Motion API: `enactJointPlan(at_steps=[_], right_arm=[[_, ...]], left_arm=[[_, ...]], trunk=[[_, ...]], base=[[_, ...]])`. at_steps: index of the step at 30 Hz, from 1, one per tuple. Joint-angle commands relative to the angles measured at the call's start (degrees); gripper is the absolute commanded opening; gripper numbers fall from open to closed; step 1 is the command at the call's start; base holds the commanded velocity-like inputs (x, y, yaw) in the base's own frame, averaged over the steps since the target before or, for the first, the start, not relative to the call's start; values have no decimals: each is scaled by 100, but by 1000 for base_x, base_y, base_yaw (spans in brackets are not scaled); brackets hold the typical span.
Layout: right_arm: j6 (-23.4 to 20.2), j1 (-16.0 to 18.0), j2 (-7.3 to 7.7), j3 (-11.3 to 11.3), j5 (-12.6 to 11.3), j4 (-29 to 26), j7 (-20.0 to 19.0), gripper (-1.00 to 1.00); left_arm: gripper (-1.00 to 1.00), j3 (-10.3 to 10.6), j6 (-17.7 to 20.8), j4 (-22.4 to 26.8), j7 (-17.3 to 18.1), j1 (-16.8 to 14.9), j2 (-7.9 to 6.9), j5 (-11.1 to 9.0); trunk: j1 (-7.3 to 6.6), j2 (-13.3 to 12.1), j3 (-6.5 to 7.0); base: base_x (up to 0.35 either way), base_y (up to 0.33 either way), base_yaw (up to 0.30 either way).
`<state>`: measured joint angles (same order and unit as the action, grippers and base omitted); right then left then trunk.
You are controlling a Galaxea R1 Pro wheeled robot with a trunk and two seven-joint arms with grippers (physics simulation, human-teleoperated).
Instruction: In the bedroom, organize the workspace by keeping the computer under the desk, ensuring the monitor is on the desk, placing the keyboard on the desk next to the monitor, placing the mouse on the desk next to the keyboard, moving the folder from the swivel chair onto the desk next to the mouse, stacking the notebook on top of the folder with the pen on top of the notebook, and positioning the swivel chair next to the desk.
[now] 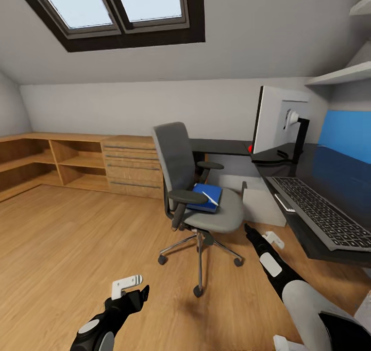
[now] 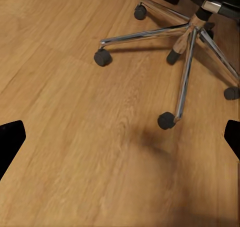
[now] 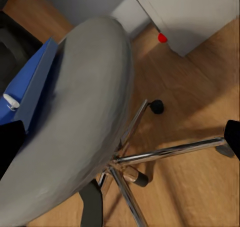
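The bright-blue flat folder [image 1: 206,198] is lying on the grey upholstered swivel chair [image 1: 193,183], a thin white pen [image 1: 209,197] lying across it. Both grippers, left [image 1: 135,287] and right [image 1: 257,236], are hanging spread apart, holding nothing.

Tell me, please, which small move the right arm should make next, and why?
Probably raise the right gripper toward the folder: it hangs low beside the swivel chair seat edge, while the folder with the pen lies up on the seat.
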<state>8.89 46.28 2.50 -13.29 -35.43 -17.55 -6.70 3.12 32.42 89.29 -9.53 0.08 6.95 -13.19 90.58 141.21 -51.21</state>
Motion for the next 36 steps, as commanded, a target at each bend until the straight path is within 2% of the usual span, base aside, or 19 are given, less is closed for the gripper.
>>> enactJointPlan(at_steps=[1,7,36], right_arm=[[17,6,0,-16,-61,13,-51,100],[17,4,3,-16,-61,14,-51,100],[33,5,-22,-16,-70,7,-42,100]], left_arm=[[100,4,19,10,-49,1,0,-61],[100,4,19,10,-55,1,0,-61],[100,-2,19,10,-57,1,0,-61]], trunk=[[-1,2,-5],[-1,2,-5],[-1,2,-5]], base=[[0,24,-258],[0,12,-264],[0,0,-7]])
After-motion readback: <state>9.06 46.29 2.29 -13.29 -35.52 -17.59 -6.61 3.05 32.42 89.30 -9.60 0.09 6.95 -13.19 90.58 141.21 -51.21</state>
